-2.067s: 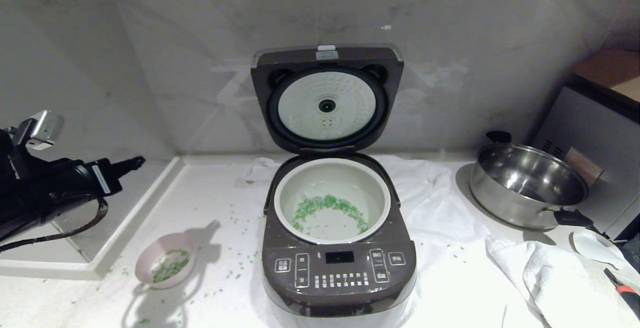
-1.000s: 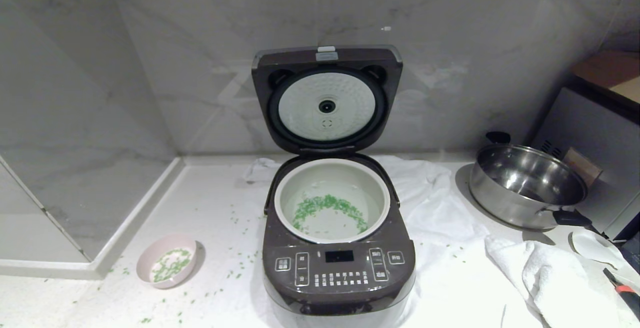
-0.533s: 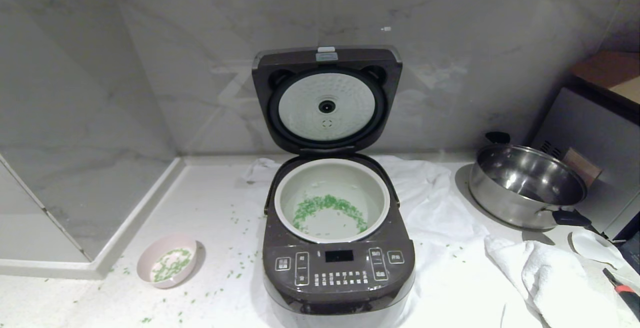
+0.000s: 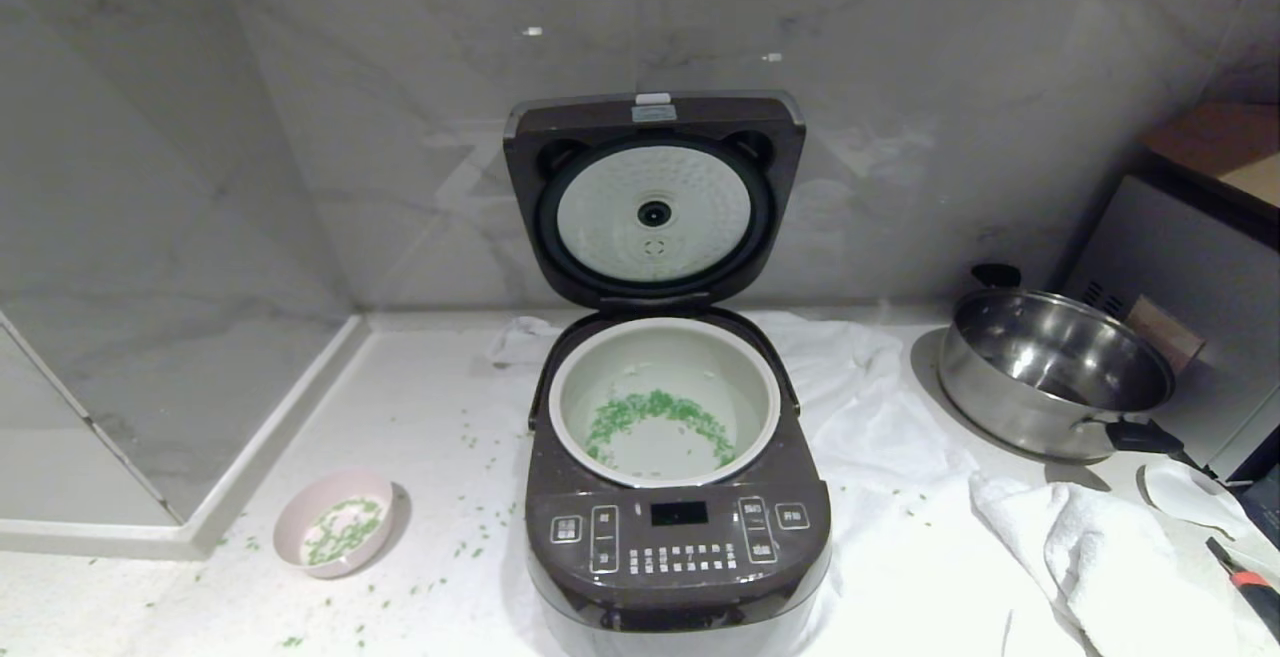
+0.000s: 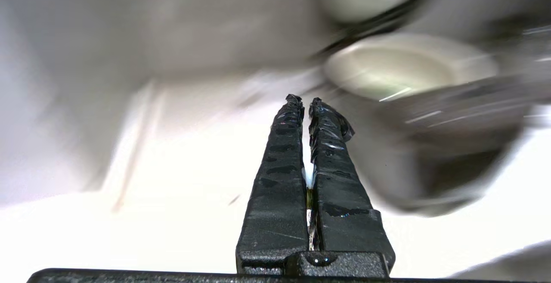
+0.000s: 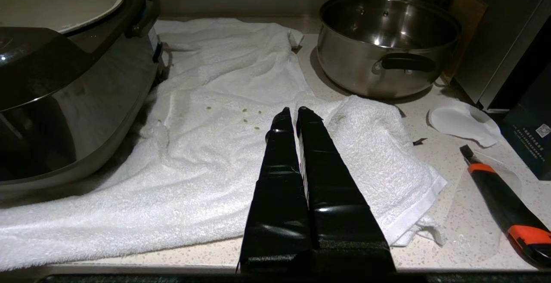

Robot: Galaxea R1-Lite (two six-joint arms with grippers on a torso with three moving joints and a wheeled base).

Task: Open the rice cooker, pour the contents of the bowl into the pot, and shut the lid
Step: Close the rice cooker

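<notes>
The dark brown-grey rice cooker stands in the middle of the counter with its lid raised upright against the wall. Green grains, the contents, lie in water in the pale inner pot. The pink bowl sits on the counter left of the cooker with some green grains inside. Neither arm shows in the head view. My left gripper is almost shut, pulled back left of the cooker. My right gripper is shut and empty over the white towel, right of the cooker.
Loose green grains are scattered on the counter around the bowl. A shiny steel pan stands at the right, with a crumpled white towel in front of it. An orange-black utility knife lies near the right edge. A raised ledge borders the left.
The left arm, seen at the left edge two seconds ago, has left the head view. The bowl, cooker and lid have not moved.
</notes>
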